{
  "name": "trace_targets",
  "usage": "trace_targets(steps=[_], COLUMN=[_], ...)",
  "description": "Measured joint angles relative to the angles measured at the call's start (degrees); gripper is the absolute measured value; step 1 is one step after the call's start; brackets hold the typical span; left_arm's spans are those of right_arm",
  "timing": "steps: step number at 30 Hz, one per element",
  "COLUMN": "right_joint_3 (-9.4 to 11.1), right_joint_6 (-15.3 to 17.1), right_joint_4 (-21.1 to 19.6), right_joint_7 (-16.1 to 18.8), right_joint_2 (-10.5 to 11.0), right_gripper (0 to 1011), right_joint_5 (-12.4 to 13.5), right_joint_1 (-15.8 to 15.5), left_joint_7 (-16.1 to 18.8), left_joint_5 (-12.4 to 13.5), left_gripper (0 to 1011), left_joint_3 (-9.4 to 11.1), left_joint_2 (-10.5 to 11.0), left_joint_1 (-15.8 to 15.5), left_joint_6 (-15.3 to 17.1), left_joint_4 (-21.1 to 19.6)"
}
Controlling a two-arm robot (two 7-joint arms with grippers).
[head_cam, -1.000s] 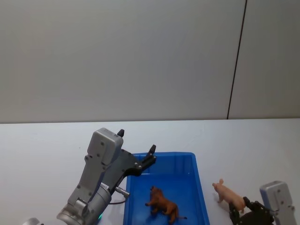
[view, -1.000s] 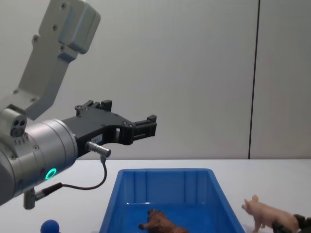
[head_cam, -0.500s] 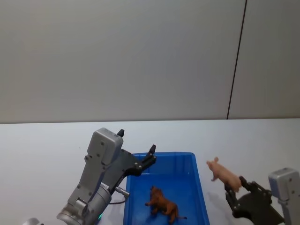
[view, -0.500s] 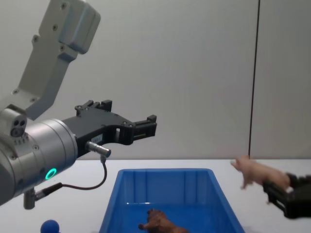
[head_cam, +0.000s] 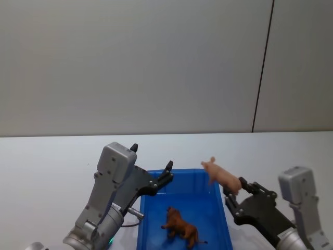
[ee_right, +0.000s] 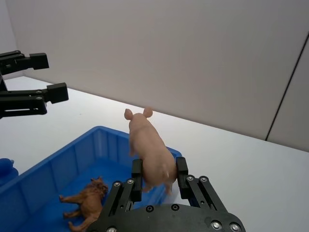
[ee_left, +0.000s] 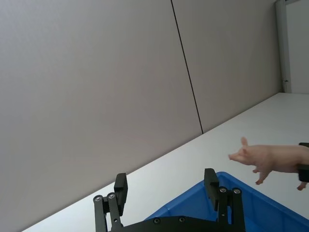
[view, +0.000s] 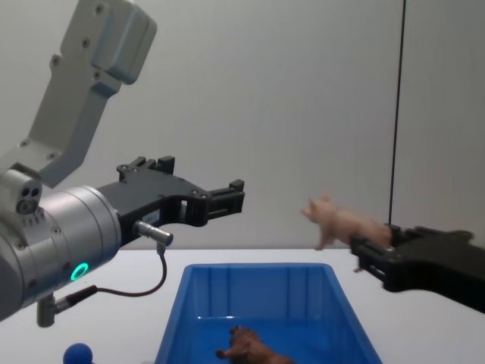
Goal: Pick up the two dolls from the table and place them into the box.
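Note:
The pale pink pig doll (head_cam: pixel 221 174) hangs in the air over the right rim of the blue box (head_cam: pixel 225 211), head pointing away from me. My right gripper (head_cam: pixel 234 190) is shut on its hind end; the right wrist view has the pig (ee_right: pixel 149 150) pinched between both fingers (ee_right: pixel 136 170). The brown lion doll (head_cam: pixel 180 226) lies on the floor of the box, also seen from the right wrist (ee_right: pixel 87 203). My left gripper (head_cam: pixel 152 157) hovers open and empty above the box's back left corner. The chest view has the pig (view: pixel 341 222) well above the box (view: pixel 258 292).
The white table (head_cam: pixel 52 161) stretches around the box up to a grey wall. A small blue ball (view: pixel 77 354) sits on the table left of the box, below my left arm.
My right gripper has lifted the pig off the table right of the box and carried it up and left to above the box's right rim. The left arm has stayed still.

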Motion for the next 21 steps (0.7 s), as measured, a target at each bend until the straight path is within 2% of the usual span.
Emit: trace_targets(steps=[2,4,7,11,21], right_joint_3=[-0.16,-0.38,-0.62,-0.87,-0.78], right_joint_6=[0.25,0.57,1.12,1.98,2.86], right_joint_4=[0.56,1.60,3.09,5.25,6.87], right_joint_7=[0.57,1.21,1.94,2.70,2.21], right_joint_2=[-0.42,-1.08,-1.93,-2.97,-3.64], right_gripper=[406,497,570,716,997], right_joint_5=[-0.34,-0.75,-1.33,-2.23,-2.71], right_joint_1=[0.67,1.72,3.20,5.08,6.48], left_joint_7=[0.00,0.00,0.00,0.00,0.00], left_joint_5=[0.00,0.00,0.00,0.00,0.00], left_gripper=[1001,1002,1002,1002,1002], left_joint_3=[0.00,0.00,0.00,0.00,0.00], left_joint_2=[0.00,0.00,0.00,0.00,0.00], left_joint_1=[0.00,0.00,0.00,0.00,0.00], left_joint_6=[0.00,0.00,0.00,0.00,0.00], left_joint_4=[0.00,0.00,0.00,0.00,0.00])
